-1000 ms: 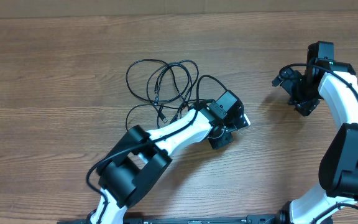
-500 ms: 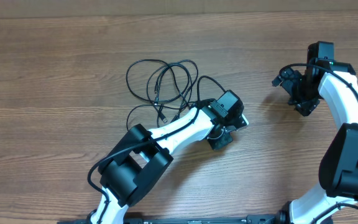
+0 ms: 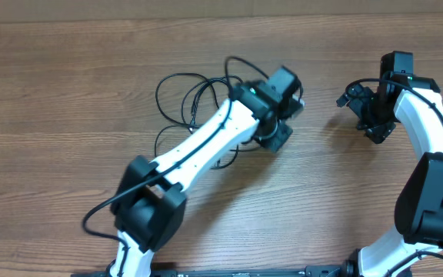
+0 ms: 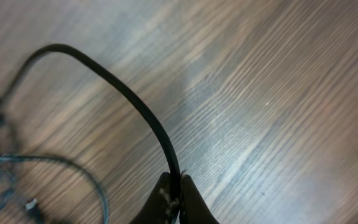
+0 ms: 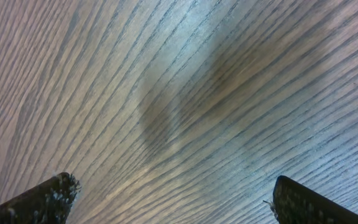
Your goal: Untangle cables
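Observation:
The cables [image 3: 194, 100] are thin black cords lying in tangled loops on the wooden table [image 3: 68, 169], left of centre. My left gripper [image 3: 281, 100] hovers at the right edge of the tangle, shut on one strand. In the left wrist view this cable strand [image 4: 129, 99] arcs up and left from the pinched fingertips of the left gripper [image 4: 176, 188], and blurred loops lie at the far left. My right gripper [image 3: 362, 114] is off to the right, well away from the cords. Seen from its own wrist, the right gripper [image 5: 176, 199] is open wide over bare wood.
The left arm's white links [image 3: 198, 146] stretch diagonally from the near edge across part of the tangle. The right arm [image 3: 429, 154] runs along the right side. Bare wood lies between the two grippers.
The left gripper has finished shutting on a strand and moved toward the far side of the table, dragging that loop with it. The right arm has not moved.

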Robot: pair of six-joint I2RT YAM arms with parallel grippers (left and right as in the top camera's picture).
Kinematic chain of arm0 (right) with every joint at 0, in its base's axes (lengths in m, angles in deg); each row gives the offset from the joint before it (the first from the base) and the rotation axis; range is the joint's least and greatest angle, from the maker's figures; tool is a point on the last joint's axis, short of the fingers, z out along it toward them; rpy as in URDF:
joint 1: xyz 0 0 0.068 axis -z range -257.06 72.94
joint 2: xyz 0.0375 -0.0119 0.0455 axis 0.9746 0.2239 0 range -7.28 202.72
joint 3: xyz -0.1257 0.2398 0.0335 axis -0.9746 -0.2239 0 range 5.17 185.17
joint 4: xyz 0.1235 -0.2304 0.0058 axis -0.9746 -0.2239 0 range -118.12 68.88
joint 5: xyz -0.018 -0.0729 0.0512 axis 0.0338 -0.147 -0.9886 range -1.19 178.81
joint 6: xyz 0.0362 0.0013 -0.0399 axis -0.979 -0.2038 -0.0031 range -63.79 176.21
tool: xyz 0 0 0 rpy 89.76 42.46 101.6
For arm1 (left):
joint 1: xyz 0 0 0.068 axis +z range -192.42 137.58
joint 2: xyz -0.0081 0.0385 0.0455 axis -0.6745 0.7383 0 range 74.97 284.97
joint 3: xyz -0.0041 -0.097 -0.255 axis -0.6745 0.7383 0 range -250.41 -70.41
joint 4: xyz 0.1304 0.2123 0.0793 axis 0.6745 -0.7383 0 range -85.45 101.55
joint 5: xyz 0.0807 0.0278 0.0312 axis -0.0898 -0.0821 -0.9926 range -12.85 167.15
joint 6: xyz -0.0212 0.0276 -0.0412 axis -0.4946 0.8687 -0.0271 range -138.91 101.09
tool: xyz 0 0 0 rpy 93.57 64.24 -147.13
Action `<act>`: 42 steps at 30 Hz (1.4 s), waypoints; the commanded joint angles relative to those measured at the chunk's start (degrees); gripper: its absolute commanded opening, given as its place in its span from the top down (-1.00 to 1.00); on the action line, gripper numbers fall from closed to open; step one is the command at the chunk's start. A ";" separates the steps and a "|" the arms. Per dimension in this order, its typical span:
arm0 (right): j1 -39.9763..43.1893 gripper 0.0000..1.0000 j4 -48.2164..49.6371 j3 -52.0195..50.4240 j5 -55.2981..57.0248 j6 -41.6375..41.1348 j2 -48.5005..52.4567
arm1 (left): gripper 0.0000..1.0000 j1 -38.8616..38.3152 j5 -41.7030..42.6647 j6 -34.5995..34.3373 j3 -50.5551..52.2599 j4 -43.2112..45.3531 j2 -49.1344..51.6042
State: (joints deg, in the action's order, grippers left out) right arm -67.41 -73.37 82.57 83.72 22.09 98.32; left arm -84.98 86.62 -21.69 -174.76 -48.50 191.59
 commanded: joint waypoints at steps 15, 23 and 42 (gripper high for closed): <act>0.07 -0.99 0.20 -0.20 0.74 -0.15 -0.48 | 0.92 12.48 -0.20 -22.18 -13.03 1.60 -28.48; 0.07 -1.00 0.20 -0.20 0.74 -0.15 -0.48 | 0.92 23.19 -5.44 -38.21 -13.03 -0.17 -37.18; 0.07 -1.00 0.20 -0.20 0.76 -0.15 -0.48 | 0.92 23.41 -38.42 -14.73 -13.00 -1.07 -27.23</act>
State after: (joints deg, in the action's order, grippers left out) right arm -67.41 -73.35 82.57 83.72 22.09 98.32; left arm -61.49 51.00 -43.18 -187.09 -48.74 161.08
